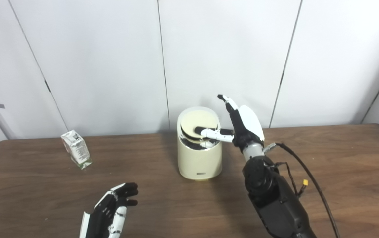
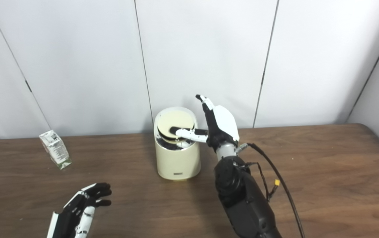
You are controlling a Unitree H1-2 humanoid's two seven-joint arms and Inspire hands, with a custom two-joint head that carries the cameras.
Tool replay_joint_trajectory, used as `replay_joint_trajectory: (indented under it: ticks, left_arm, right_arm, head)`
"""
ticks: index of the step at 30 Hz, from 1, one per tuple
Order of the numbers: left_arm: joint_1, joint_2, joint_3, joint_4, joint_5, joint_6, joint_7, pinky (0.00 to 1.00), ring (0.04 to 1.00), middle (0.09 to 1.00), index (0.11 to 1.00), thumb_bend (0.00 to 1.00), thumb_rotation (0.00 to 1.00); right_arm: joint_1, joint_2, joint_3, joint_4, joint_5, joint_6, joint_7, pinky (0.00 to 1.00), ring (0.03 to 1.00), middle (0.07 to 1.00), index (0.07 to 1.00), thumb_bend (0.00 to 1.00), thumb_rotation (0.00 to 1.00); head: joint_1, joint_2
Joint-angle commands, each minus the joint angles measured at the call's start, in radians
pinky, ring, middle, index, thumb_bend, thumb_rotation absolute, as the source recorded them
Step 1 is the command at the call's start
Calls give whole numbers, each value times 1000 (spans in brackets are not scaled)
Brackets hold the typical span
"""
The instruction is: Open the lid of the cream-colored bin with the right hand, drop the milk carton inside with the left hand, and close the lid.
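Observation:
The cream-colored bin (image 1: 199, 162) stands at the table's middle, near the back. Its lid (image 1: 197, 119) lies over the opening, its pale top facing up. My right hand (image 1: 242, 124) is at the bin's right rim with its fingers stretched upward and apart. Its thumb lies across the top of the lid. The milk carton (image 1: 76, 148), white with green print, stands slightly tilted at the far left of the table. My left hand (image 1: 113, 208) hovers low near the front left, open and holding nothing, well short of the carton.
The brown wooden table (image 1: 341, 172) runs wide to the right of the bin. A black cable (image 1: 311, 178) loops off my right forearm above it. White wall panels close off the back edge just behind the bin.

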Motion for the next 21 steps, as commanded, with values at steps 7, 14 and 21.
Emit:
replay_joint_trajectory:
  ticks: [7, 14, 21]
  left_arm:
    - [-22, 1, -1, -14, 13, -23, 4, 643, 731, 743, 726, 206, 573]
    - [-22, -2, -2, -11, 9, -23, 3, 639, 734, 740, 723, 211, 574]
    - [-21, 5, -2, -12, 0, -28, -5, 637, 735, 746, 725, 209, 572]
  right_arm:
    - [-36, 5, -5, -62, 9, -32, -13, 846, 938, 951, 935, 764, 791]
    - [12, 5, -24, -188, 26, -11, 1, 788, 900, 955, 943, 767, 793]
    - [158, 8, -56, -379, 58, -59, -12, 700, 834, 958, 936, 785, 790]
  head:
    - [-2, -6]
    - [-1, -8]
    - [2, -7]
